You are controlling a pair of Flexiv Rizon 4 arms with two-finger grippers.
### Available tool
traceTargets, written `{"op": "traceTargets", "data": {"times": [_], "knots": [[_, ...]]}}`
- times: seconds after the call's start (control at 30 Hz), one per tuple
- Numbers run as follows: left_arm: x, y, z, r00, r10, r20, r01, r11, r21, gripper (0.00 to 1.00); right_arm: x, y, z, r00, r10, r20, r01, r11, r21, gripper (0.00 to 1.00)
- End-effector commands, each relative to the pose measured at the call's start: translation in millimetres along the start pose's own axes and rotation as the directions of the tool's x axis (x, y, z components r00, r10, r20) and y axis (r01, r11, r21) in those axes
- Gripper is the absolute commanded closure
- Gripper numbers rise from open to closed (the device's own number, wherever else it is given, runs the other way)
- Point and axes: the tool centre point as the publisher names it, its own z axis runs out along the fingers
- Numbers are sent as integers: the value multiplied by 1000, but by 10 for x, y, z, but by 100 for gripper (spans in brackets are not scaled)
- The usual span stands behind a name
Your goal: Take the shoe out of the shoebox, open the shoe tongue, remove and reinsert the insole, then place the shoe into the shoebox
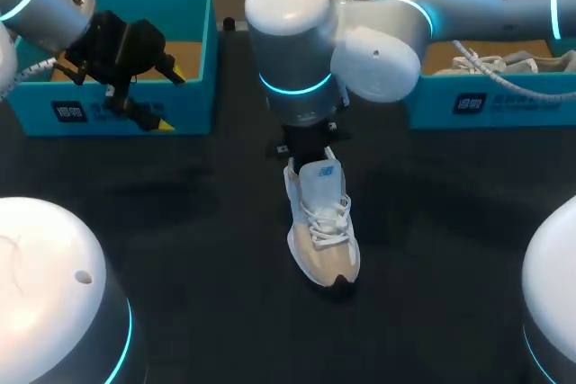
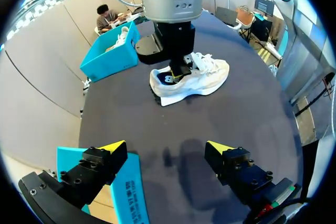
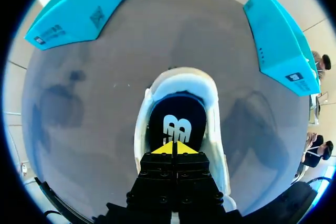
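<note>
Teal right shoebox [image 1: 517,101] holds shoe [image 1: 515,62] (second shoe [image 1: 322,236] on table [image 1: 180,222]).

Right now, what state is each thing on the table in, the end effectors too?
Shoe: out of its box, upright on the table.
Insole: inside the shoe.
Left box: open.
Right box: open, second shoe inside.
Left end effector: open, empty.
Right end effector: shut, tips at the shoe's opening.
</note>
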Motion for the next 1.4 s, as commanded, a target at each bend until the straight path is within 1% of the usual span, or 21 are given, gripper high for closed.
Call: {"op": "traceTargets", "data": {"times": [0.03, 0.17, 0.27, 0.37, 0.5, 0.53, 0.57, 0.6, 0.67, 0.7, 0.73, 0.83, 1.07, 1.27, 1.33, 1.4], "knots": [[11, -3, -5, 1000, 0, 1, 0, 1000, -4, 0, -20, -2, 145, 1000, 8, -21, -8, 1000, 11, 100], [11, -3, -5, 1000, 0, 1, 0, 1000, -4, 0, -21, -7, 234, 999, 12, -30, -12, 1000, 27, 100], [11, -3, -5, 1000, 0, 1, 0, 1000, -4, 0, -29, -13, 262, 999, 14, -29, -13, 999, 35, 100], [11, -3, -5, 1000, 0, 1, 0, 1000, -4, 0, -49, -11, 186, 1000, 15, -21, -15, 1000, 23, 100], [11, -3, -5, 1000, 0, 1, 0, 1000, -4, 0, -65, 41, 66, 1000, 15, -16, -15, 1000, -21, 100], [11, -3, -5, 1000, 0, 1, 0, 1000, -4, 0, -65, 41, 66, 1000, 15, -16, -15, 1000, -21, 100], [11, -3, -5, 1000, 0, 1, 0, 1000, -4, 0, -71, 88, 64, 1000, 13, -8, -14, 999, -39, 100], [11, -3, -5, 1000, 0, 1, 0, 1000, -4, 0, -73, 99, 68, 1000, 13, -8, -13, 999, -39, 100], [11, -3, -5, 1000, 0, 1, 0, 1000, -4, 0, -83, 173, 97, 1000, 14, -1, -14, 997, -78, 100], [11, -3, -5, 1000, 0, 1, 0, 1000, -4, 0, -83, 173, 97, 1000, 14, -1, -14, 997, -78, 100], [11, -3, -5, 1000, 0, 1, 0, 1000, -4, 0, -83, 216, 113, 1000, 9, 15, -8, 994, -107, 100], [11, -3, -5, 1000, 0, 1, 0, 1000, -4, 0, -77, 283, 193, 999, 12, 30, -8, 991, -135, 100], [11, -3, -5, 1000, 0, 1, 0, 1000, -4, 0, -63, 341, 343, 1000, 16, 4, -15, 989, -146, 100], [11, -3, -5, 1000, 0, 1, 0, 1000, -4, 0, -46, 287, 483, 1000, 8, -5, -8, 994, -112, 100], [11, -3, -5, 1000, 0, 1, 0, 1000, -4, 0, -53, 269, 491, 1000, 10, -8, -11, 994, -108, 100], [11, -3, -5, 1000, 0, 1, 0, 1000, -4, 0, -58, 261, 418, 1000, 14, -4, -14, 992, -122, 100]]}}
